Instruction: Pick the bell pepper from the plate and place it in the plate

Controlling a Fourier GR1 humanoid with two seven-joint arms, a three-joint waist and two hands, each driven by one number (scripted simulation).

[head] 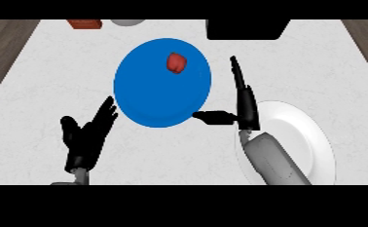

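A small red bell pepper point(176, 62) lies in the upper part of a round blue plate point(144, 99) on the pale worktop point(64, 75). The right hand point(243, 102) stands just beside that plate's right rim, fingers straight, thumb reaching over the rim, holding nothing. Its forearm crosses a round white plate point(316, 138). The left hand point(86, 136) rests spread at lower left.

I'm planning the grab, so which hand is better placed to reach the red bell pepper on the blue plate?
Probably the right hand: open beside the round blue plate, fingers toward the red bell pepper. The left hand sits lower.
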